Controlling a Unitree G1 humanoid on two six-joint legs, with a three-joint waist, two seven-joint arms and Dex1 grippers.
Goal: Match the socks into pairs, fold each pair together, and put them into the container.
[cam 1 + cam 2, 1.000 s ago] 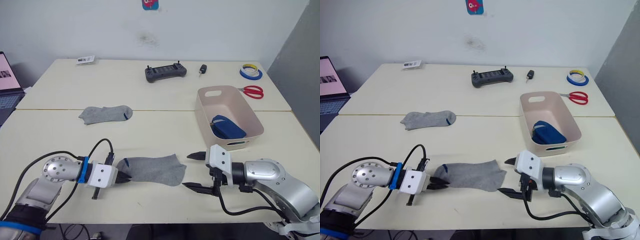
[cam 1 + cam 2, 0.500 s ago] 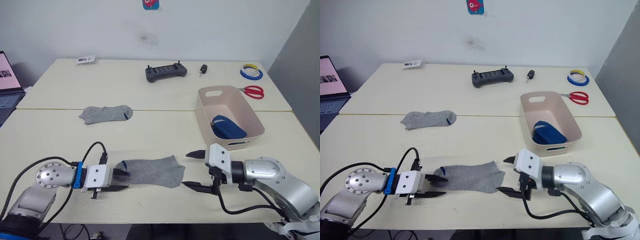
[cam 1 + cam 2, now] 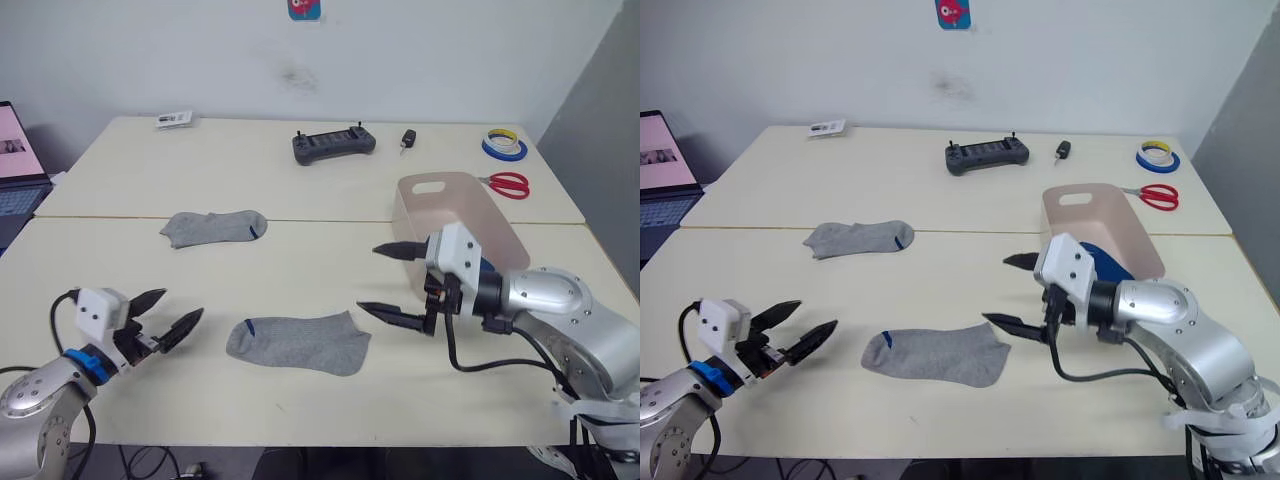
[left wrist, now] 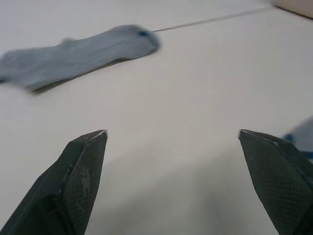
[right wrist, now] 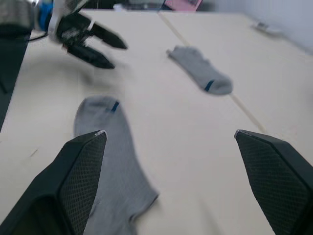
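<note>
With a blue bundle already in the pale pinkish-beige plastic container [image 3: 418,190], both empty, wide-open grippers, left [image 3: 165,317] and right [image 3: 390,282], flank the near grey sock [image 3: 298,342], its mate [image 3: 213,226] lying well apart, unpaired.

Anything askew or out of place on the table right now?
Nothing stands out. Two grey ankle socks lie flat and apart, one near, one farther; the beige plastic bin sits upright behind the open right gripper.
</note>
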